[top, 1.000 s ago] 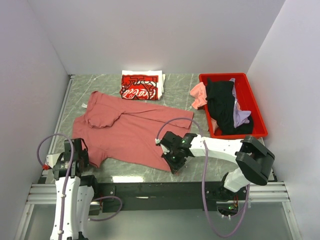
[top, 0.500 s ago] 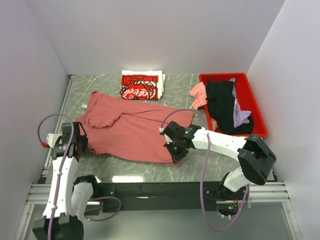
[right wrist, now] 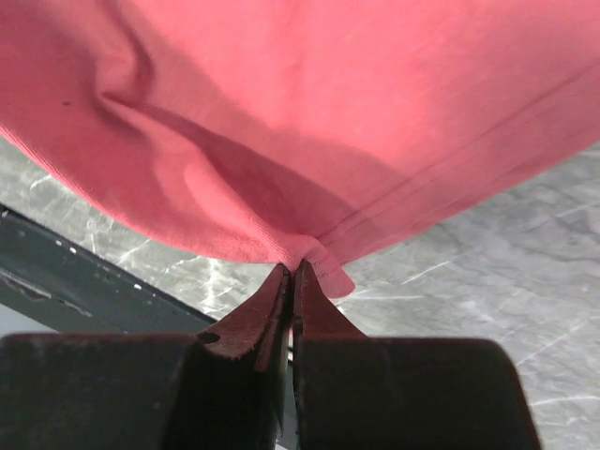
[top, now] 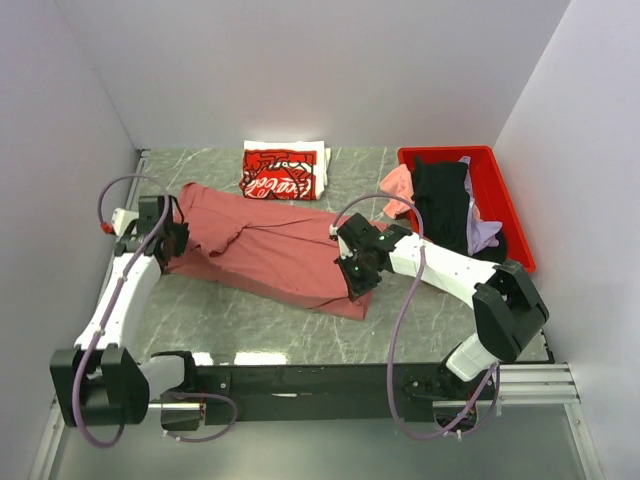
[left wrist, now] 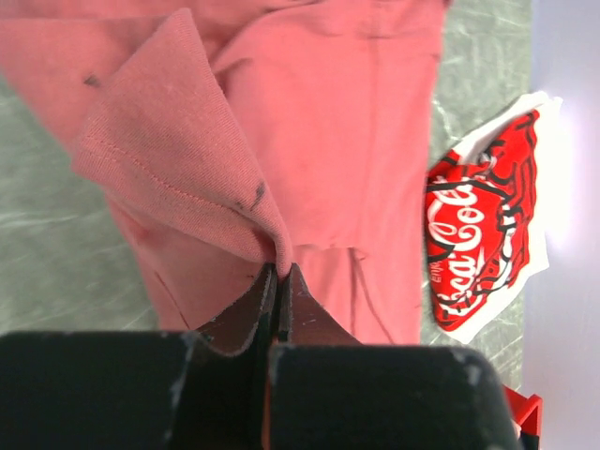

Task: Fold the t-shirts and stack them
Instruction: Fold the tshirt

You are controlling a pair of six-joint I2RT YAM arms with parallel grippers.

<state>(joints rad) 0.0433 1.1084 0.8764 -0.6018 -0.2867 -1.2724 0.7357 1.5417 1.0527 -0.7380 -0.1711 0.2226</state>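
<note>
Marble tabletop (top: 250,325) | rose tee (top: 280,255) doubled, underside hidden | binned tees (top: 445,215) tangled

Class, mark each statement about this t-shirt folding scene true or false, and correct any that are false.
1. The left gripper and the right gripper are each shut on the dusty-rose t-shirt. True.
2. The red-and-white t-shirt lies inside the red bin. False: it lies folded on the table at the far edge, left of the bin.
3. A black t-shirt lies in the red bin. True.
4. The dusty-rose t-shirt is folded small and stacked on the red-and-white t-shirt. False: it lies stretched across the table, nearer the arms, not on top of the other shirt.
</note>
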